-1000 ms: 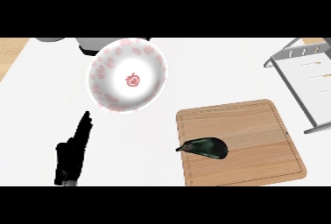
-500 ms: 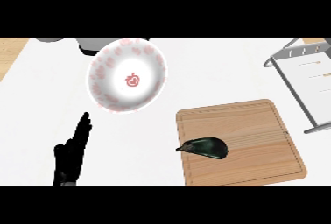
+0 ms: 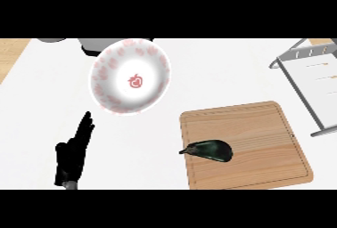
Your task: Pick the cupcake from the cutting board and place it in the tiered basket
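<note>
White table seen from steeply above. On its near right, a wooden cutting board, lying flat. On the board's left half, a dark rounded shape, glossy black-green: an eggplant. No cupcake plainly visible. At the far right edge, part of a grey wire-framed tiered basket with a white shelf, well apart from the dark shape. Far left of the board, a white plate with pink spots and a red mark at its middle. Near left, the left hand, black, fingers straight and open, pointing far, touching nothing, just near of the plate.
</note>
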Controlling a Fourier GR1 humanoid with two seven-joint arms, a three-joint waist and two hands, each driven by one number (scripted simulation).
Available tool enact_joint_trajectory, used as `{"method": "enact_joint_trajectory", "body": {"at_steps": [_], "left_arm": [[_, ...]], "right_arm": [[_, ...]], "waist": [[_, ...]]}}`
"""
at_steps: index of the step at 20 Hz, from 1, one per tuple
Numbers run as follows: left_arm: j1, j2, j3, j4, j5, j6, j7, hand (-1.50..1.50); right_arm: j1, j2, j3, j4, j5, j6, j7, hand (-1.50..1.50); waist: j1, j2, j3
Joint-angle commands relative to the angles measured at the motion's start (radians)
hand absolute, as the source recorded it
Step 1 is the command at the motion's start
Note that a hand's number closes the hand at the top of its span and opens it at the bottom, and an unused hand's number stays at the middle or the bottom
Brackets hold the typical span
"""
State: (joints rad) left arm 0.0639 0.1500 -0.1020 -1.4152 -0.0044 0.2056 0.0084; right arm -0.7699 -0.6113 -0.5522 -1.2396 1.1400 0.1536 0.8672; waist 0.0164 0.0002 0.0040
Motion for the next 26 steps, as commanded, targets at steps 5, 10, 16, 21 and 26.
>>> {"method": "enact_joint_trajectory", "body": {"at_steps": [5,10,16,21,26], "left_arm": [[0.023,-0.044,-0.039,0.006,-0.04,0.023,0.02,0.0],[0.008,-0.047,-0.021,0.012,-0.038,0.033,0.025,0.0],[0.036,-0.036,-0.013,0.014,-0.028,0.008,-0.004,0.0],[-0.025,-0.026,0.019,0.047,-0.027,0.011,0.024,0.0],[0.089,-0.029,-0.021,-0.057,-0.029,0.0,0.029,0.0]], "right_arm": [[-0.059,-0.041,-0.01,0.359,0.003,-0.225,-0.073,1.5],[-0.064,0.044,-0.146,0.322,-0.168,-0.367,-0.104,-1.5],[-0.085,0.062,-0.224,0.387,-0.302,-0.548,-0.258,-1.5],[-0.071,0.073,-0.263,0.367,-0.397,-0.679,-0.402,-1.5],[-0.034,-0.016,-0.273,0.207,-0.31,-0.77,-0.291,-1.5]], "waist": [[0.005,0.006,-0.003],[-0.002,0.005,-0.003],[0.003,0.006,-0.003],[-0.006,0.005,-0.003],[-0.018,-0.006,-0.004]]}}
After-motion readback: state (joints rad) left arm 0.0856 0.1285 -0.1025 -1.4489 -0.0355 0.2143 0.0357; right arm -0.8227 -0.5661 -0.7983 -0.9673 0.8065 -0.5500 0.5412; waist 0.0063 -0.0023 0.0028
